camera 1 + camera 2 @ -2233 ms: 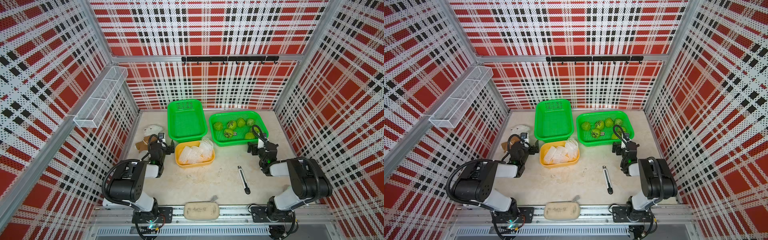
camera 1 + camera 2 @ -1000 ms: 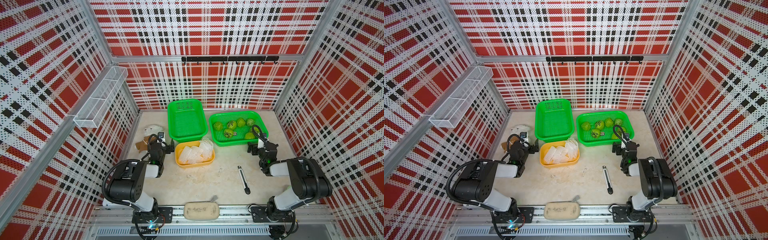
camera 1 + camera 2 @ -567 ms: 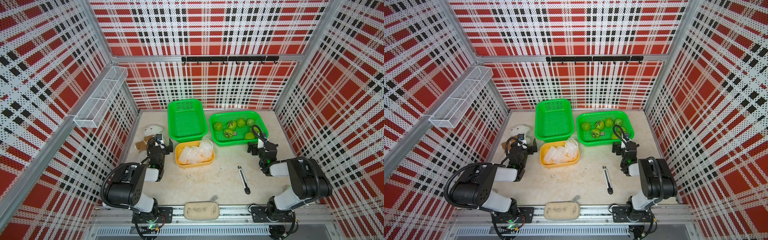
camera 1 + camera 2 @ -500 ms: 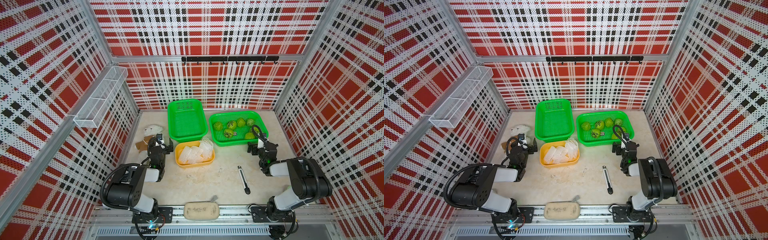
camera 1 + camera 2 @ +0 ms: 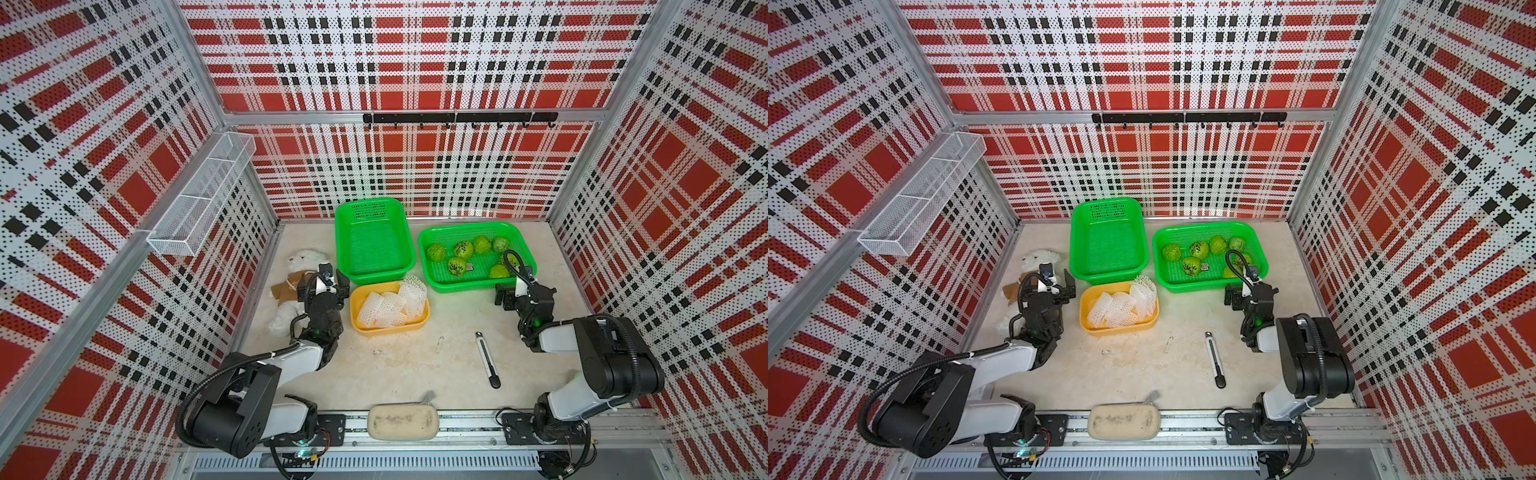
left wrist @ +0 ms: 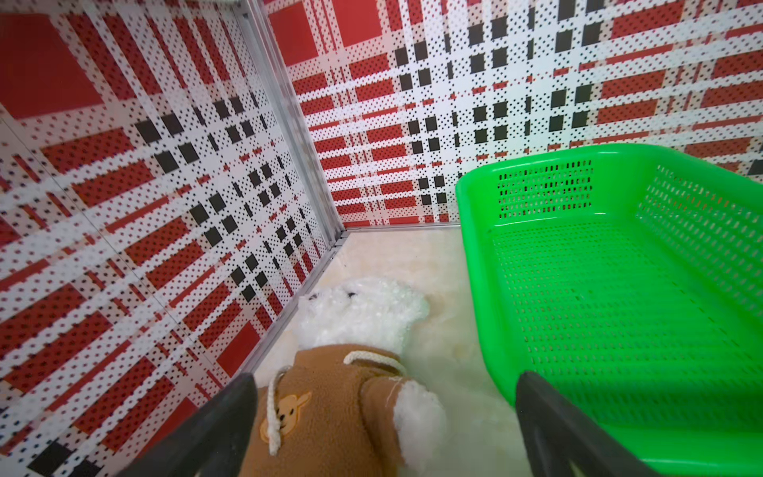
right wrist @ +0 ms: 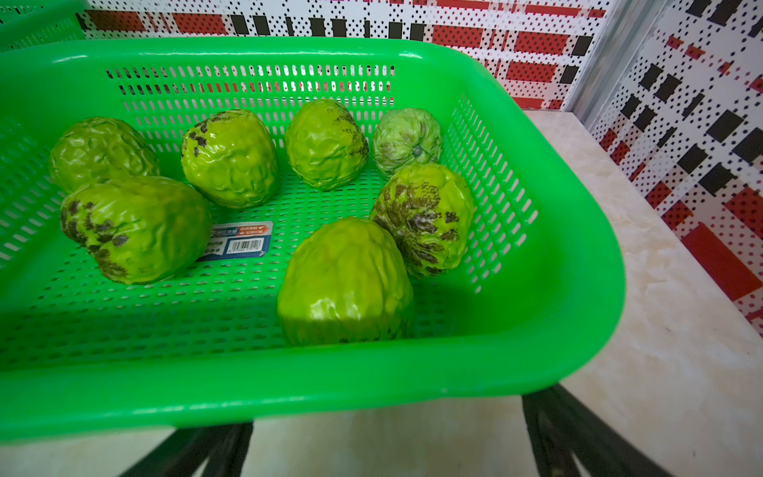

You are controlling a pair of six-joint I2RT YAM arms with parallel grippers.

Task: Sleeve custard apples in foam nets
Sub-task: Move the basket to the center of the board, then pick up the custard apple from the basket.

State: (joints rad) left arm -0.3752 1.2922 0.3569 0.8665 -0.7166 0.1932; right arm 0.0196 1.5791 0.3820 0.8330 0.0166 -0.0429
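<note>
Several bumpy yellow-green custard apples [image 5: 463, 249] [image 5: 1199, 249] [image 7: 344, 281] lie in the right-hand green basket [image 5: 465, 287] [image 7: 289, 392]. White foam nets [image 5: 388, 305] [image 5: 1121, 307] are heaped in a yellow tray [image 5: 390, 328]. My right gripper [image 5: 524, 293] [image 5: 1251, 293] [image 7: 384, 421] is open and low over the table, just in front of the fruit basket's near rim, holding nothing. My left gripper [image 5: 323, 286] [image 5: 1047, 286] [image 6: 384, 382] is open and empty above the plush bear, left of the yellow tray.
A white plush bear [image 5: 301, 262] [image 6: 363, 314] in a brown hoodie lies by the left wall. An empty green basket [image 5: 376, 275] [image 6: 479, 256] stands behind the yellow tray. A black pen-like tool [image 5: 485, 359] and a beige pouch [image 5: 403, 422] lie near the front. A wire shelf [image 5: 199, 199] juts from the left wall.
The left arm has risen and reached a little farther back over the bear. The right arm has not moved. Both grippers stay open.
</note>
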